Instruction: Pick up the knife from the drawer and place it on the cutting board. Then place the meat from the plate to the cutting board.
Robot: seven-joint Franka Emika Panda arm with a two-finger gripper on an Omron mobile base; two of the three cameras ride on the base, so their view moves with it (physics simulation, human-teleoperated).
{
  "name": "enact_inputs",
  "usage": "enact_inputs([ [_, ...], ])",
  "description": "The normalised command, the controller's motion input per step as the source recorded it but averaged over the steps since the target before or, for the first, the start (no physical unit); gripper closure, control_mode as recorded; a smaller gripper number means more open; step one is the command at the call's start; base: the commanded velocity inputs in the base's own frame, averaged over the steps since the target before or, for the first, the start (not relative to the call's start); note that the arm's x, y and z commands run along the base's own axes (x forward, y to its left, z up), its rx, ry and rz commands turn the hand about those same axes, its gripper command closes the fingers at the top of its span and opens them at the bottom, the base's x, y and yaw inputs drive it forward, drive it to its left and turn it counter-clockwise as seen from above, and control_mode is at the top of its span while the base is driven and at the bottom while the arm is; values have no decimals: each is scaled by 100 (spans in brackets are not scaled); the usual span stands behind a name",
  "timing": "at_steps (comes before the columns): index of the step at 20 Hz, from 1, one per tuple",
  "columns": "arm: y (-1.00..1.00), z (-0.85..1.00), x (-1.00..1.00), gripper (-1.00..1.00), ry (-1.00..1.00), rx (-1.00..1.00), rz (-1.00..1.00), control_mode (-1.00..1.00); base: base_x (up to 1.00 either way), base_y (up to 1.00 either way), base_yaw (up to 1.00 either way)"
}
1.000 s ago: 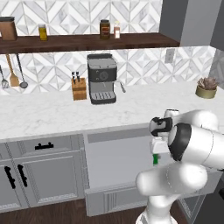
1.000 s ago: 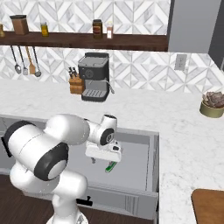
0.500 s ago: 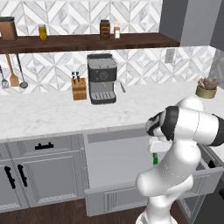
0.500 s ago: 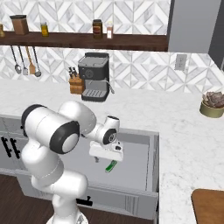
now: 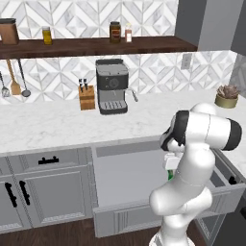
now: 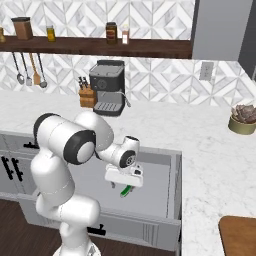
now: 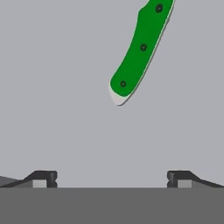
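The first step is judged to be in hand, the reach for the knife (image 7: 141,50); nothing is gripped yet. The drawer (image 6: 155,172) is pulled out below the front edge of the worktop (image 6: 210,150), and the knife is seen lying flat on its grey floor, near the right side; in the right base view a little of the green handle is seen just under the pincer (image 6: 125,181); in the left base view a sliver of green shows beside the arm. The pincer is held low inside the drawer with its jaws spread wide and empty; in the hand view the two fingertips (image 7: 43,178) stand well apart, and the handle lies ahead of them, off to one side and slanted across the line between them. The next move is judged to call for the pincer to be shifted over the handle, turned so the jaws straddle it crosswise, lowered, then closed. A corner of the cutting board (image 6: 239,235) is seen at the worktop's front right edge.
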Motion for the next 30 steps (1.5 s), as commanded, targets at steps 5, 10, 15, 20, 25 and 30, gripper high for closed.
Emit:
enact_inputs([
  [5, 0, -14, 21, -100, -1, 0, 0, -100, 0, 0, 0],
  [10, 0, -19, 33, -100, -4, 0, 0, -100, 0, 0, 0],
  [15, -3, -32, 23, -100, -1, 0, 0, -100, 0, 0, 0],
  [20, -3, -28, 20, -100, 0, 0, 0, -100, 0, 0, 0],
  [25, -3, -22, 13, -100, 0, 0, 0, -100, 0, 0, 0],
  [30, -2, -24, 0, -100, 0, 0, 0, -100, 0, 0, 0],
])
